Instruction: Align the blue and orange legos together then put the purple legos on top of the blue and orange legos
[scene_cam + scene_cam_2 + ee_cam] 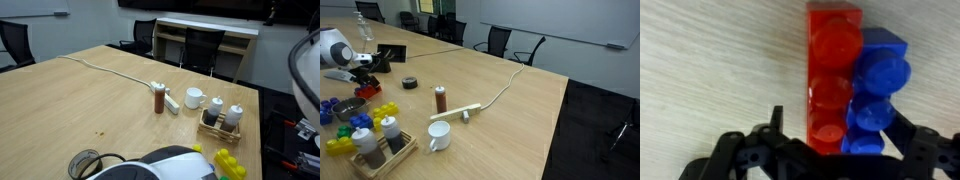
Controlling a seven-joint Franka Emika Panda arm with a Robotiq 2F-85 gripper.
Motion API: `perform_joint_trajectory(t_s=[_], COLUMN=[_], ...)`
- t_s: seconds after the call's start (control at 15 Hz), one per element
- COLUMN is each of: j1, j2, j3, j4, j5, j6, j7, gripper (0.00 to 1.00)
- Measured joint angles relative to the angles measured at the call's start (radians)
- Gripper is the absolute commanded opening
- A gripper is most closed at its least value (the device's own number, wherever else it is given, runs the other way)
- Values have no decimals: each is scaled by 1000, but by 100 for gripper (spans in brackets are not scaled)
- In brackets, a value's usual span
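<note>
In the wrist view an orange-red lego (830, 80) and a blue lego (880, 90) lie side by side on the wooden table, long sides touching. The blue one sits a little nearer to me. My gripper (840, 150) hangs right over their near ends, with one dark finger on each side. The left finger stands clear of the orange brick and the right finger is close against the blue one. In an exterior view the gripper (360, 73) is low over the table's far left. Loose bricks, some bluish-purple (328, 108), lie near it.
Yellow bricks (385, 110) and a green one (350, 105) lie by a wooden caddy with bottles (380, 148). A white mug (438, 135), a brown bottle (441, 98), a white power strip with cable (468, 111) and a black tape roll (410, 82) stand mid-table. Yellow bricks (228, 163) show near the arm.
</note>
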Motion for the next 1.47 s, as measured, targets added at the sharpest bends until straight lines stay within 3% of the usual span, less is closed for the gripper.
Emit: perform_joint_trajectory(t_s=[1.47], j1=[-5], j2=[-19], j3=[21], j4=[-25], j5=[2], j6=[-20], j7=[0], gripper=[100])
